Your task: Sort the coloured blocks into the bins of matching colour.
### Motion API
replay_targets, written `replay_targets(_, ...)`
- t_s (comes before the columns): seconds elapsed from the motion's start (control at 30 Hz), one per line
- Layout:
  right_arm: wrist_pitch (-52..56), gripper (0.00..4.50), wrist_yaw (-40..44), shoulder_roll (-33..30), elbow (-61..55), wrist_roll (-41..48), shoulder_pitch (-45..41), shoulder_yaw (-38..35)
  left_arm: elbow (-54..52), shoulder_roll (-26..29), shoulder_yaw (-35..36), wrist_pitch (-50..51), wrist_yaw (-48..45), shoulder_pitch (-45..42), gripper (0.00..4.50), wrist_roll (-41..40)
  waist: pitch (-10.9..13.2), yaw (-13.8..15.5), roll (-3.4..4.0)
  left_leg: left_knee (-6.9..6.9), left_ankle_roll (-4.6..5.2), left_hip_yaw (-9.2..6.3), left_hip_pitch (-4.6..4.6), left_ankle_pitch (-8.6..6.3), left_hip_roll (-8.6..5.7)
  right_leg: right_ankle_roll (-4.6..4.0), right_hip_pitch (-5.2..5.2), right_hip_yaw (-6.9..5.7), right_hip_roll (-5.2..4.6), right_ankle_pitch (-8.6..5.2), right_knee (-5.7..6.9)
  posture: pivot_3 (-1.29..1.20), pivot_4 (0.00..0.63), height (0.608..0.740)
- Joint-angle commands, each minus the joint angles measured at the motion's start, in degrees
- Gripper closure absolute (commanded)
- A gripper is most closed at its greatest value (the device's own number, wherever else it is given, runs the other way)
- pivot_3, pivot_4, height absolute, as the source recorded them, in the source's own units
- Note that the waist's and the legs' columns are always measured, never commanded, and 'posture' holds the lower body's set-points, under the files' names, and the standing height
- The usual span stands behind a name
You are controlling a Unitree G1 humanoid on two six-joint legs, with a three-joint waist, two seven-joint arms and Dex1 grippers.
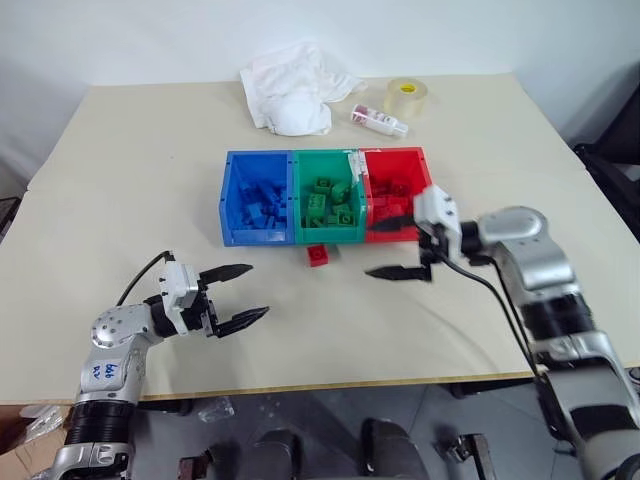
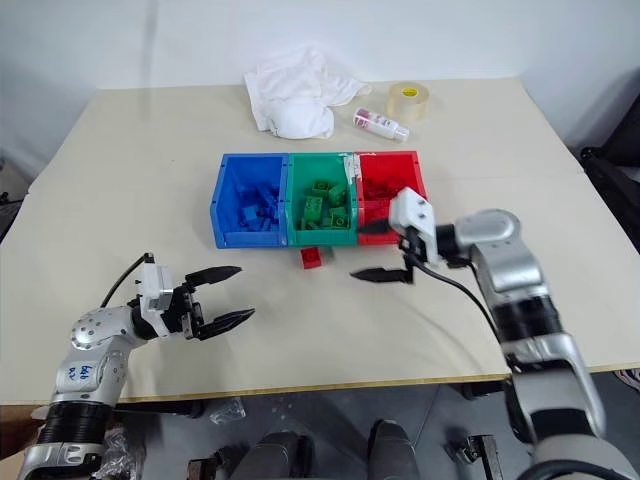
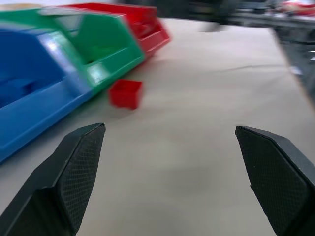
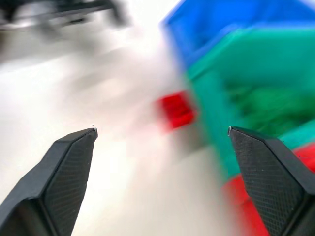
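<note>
On table (image 1: 150, 180), red block (image 1: 318, 255) just before green bin (image 1: 327, 205); left gripper (image 1: 240, 295) and right gripper (image 1: 395, 250) both spread wide, empty.

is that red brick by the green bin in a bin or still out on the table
Out. The red brick lies on the table just in front of the green bin, outside all bins; neither gripper holds it.

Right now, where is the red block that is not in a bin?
In the left eye view the red block lies on the table, just in front of the green bin, between both open hands.
</note>
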Motion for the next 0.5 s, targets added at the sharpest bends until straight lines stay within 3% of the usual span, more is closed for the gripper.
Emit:
replay_targets(0.03,3.29,0.04,2.11,-4.29,-4.63,3.63,3.58,-3.77,-5.84,1.8,2.84,0.56,2.07,4.59,0.0,-0.67,0.0,-0.14,0.0,-0.02,0.0,0.04,0.01,0.0,0.04,0.0,0.03,0.02,0.02,0.0,-0.1,0.0,0.15,0.74)
replay_targets(0.3,5.65,0.04,1.88,-8.98,-6.81,5.27,9.46,-6.25,-18.41,6.89,11.9,5.58,5.45,21.62,0.0,-3.07,0.03,0.11,0.05,-0.09,-0.05,0.11,0.02,-0.04,0.14,-0.01,0.07,0.07,0.02,0.0,-0.34,0.0,0.15,0.74)
replay_targets(0.5,5.7,0.04,1.56,-8.36,-6.42,5.18,8.62,-6.02,-23.44,7.9,12.89,8.03,9.44,24.22,0.0,-1.38,0.05,1.62,0.08,-0.05,-0.05,0.1,0.05,-0.05,0.12,-0.01,0.19,0.07,-0.01,0.0,-0.59,0.0,0.15,0.74)
